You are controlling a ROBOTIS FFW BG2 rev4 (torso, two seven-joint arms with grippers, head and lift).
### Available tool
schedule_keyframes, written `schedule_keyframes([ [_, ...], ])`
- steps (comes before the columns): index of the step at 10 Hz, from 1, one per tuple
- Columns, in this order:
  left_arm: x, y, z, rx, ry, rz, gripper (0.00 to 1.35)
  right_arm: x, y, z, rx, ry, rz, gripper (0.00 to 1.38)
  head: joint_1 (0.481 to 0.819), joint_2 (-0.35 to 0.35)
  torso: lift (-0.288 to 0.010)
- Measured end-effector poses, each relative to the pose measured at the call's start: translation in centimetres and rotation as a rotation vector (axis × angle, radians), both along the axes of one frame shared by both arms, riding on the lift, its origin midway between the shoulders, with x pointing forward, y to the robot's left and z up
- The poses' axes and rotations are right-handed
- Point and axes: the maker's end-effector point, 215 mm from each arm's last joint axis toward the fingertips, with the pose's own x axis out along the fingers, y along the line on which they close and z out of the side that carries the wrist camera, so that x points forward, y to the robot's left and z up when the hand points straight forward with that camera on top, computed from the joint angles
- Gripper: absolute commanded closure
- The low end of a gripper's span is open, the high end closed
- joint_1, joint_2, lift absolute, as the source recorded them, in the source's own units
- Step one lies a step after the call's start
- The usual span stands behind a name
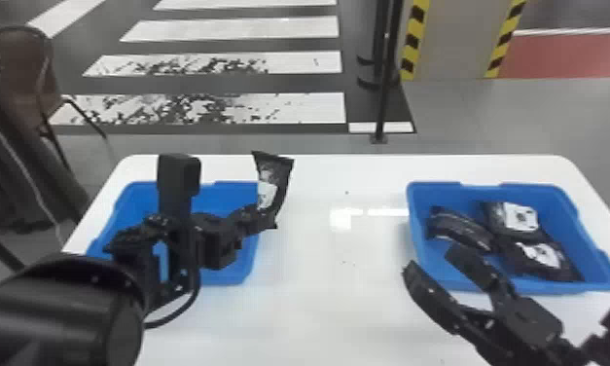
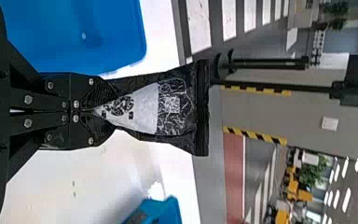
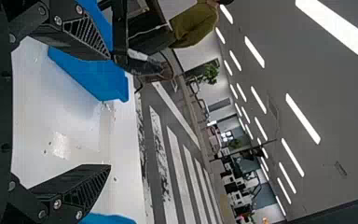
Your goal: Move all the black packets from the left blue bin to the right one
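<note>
I've three packets (image 1: 459, 228) in the two-o'clock bin (image 1: 444, 194), my left pincer (image 2: 100, 111) clenching another packet (image 2: 144, 109) to deliver, right pincer (image 3: 109, 112) released.

The head view looks forward and down from above the worktop (image 1: 337, 301), far enough back to take in both the left bin (image 1: 225, 194) and the right bin (image 1: 551, 194), with a crosswalk (image 1: 230, 30) on the floor beyond. The left wrist view, turned on its side, looks forward from close behind the left gripper (image 1: 264, 219), past the packet (image 2: 140, 105), to a pole (image 2: 279, 84) and pillar (image 2: 279, 112) that the head view shares. The right wrist view, also sideways, looks from close behind the right gripper (image 1: 431, 259), facing forward and towards the robot's left, up as far as the ceiling (image 3: 345, 116). All three share the crosswalk and parts of the worktop and both bins.
</note>
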Motion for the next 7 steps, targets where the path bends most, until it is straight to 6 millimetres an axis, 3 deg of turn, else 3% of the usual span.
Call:
schedule_keyframes([
  [4, -3.6, -10.1, 1.6, -0.115, -0.005, -0.209, 1.21, 3.5, 3.7, 2.1, 0.123, -0.027, 0.074, 0.21, 0.695, -0.043, -0.140],
  [7, -6.6, -15.4, 2.1, -0.177, 0.019, -0.330, 1.21, 5.6, 3.7, 2.6, 0.126, -0.041, 0.070, 0.21, 0.695, -0.115, -0.140],
])
